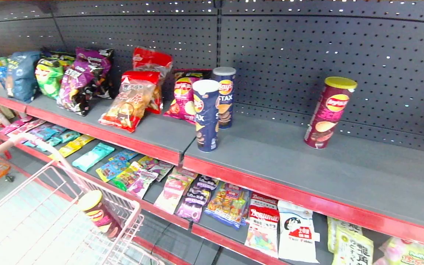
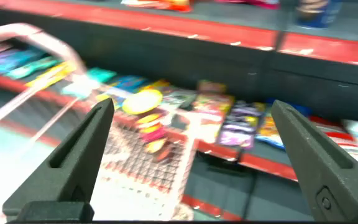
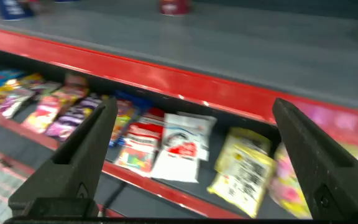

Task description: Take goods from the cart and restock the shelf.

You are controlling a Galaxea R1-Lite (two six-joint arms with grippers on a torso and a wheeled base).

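Leaning lid-up in the front corner of the pink cart [image 1: 131, 206], the maroon chip can [image 1: 99, 215] sits straight ahead of the left gripper [image 2: 191, 106], the nearer one. It and the right gripper [image 3: 196, 104] stand spread wide, empty.

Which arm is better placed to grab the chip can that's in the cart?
Left, probably. The left end effector, open, faces the yellow-lidded can in the pink cart; the right end effector faces snack bags on the lower shelf.
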